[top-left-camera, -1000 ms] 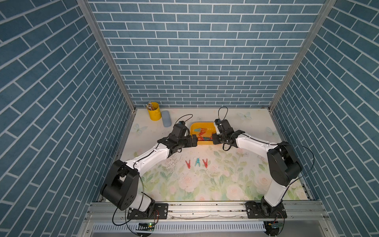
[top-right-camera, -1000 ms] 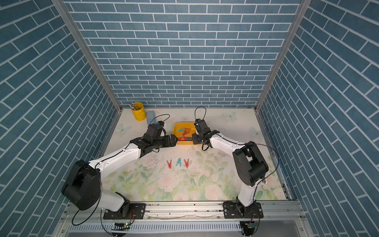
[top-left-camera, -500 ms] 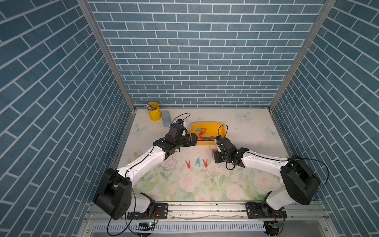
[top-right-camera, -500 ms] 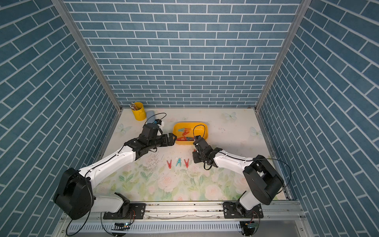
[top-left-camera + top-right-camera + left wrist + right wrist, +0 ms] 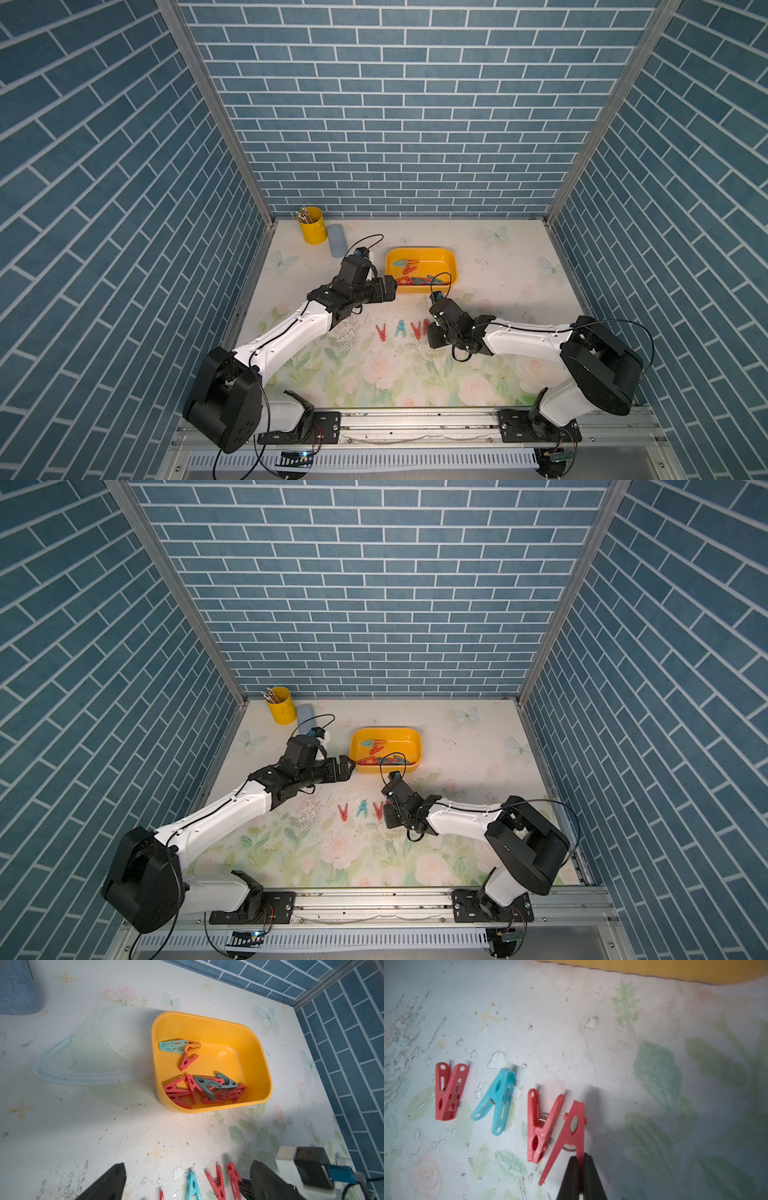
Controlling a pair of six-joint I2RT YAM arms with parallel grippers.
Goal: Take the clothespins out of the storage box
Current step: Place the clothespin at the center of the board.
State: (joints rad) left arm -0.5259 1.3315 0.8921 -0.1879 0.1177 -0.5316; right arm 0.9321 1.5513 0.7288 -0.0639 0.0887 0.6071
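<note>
The yellow storage box (image 5: 420,250) (image 5: 386,730) (image 5: 207,1024) sits mid-table and holds several clothespins: a red-and-grey pile (image 5: 187,1088), a teal one (image 5: 172,1045), an orange one (image 5: 193,1046) and a red one (image 5: 188,1061). On the mat in front lie a red (image 5: 449,1093), a blue (image 5: 497,1101) and a red clothespin (image 5: 544,1124) in a row. My right gripper (image 5: 579,1159) (image 5: 432,332) is shut on one leg of another red clothespin (image 5: 571,1132), low at the row's right end. My left gripper (image 5: 392,286) (image 5: 189,1164) stands open and empty beside the box's near left corner.
A yellow pencil cup (image 5: 311,224) and a blue-grey case (image 5: 337,245) stand at the back left. Brick walls close three sides. A metal rail (image 5: 415,419) runs along the front. The right arm's cable (image 5: 440,276) loops over the box's front rim.
My right arm has come back from the box toward the front with a red clothespin, down to the right end of the row. The left arm has shifted only slightly by the box.
</note>
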